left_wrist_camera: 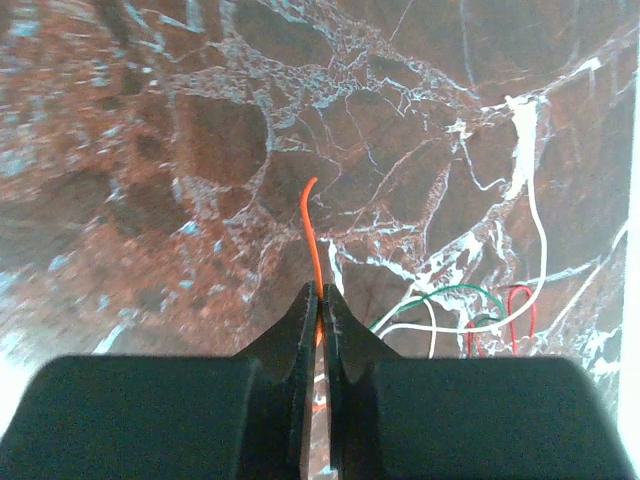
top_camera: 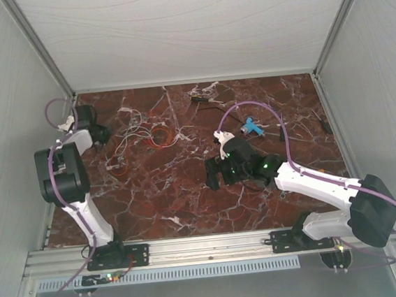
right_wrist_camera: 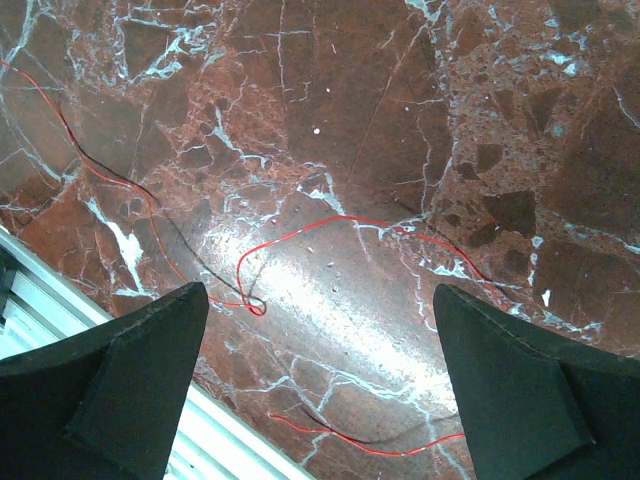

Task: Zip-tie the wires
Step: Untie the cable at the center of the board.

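The wires (top_camera: 141,136) lie as a loose tangle of thin red, orange and white strands at the back left of the marble table. My left gripper (top_camera: 102,135) is beside the tangle. In the left wrist view it (left_wrist_camera: 322,292) is shut on an orange wire (left_wrist_camera: 309,225), whose free end sticks out past the fingertips. White, green and red strands (left_wrist_camera: 480,315) lie to the right. My right gripper (top_camera: 214,171) hovers mid-table; it (right_wrist_camera: 320,300) is open and empty above a thin red wire (right_wrist_camera: 300,232). I cannot make out the zip tie.
A blue and white tool (top_camera: 252,124) and a small dark object (top_camera: 204,100) lie toward the back of the table. Another dark piece (top_camera: 281,133) lies right of the blue tool. A pale metal rail (right_wrist_camera: 60,300) shows at the lower left of the right wrist view. White walls enclose three sides.
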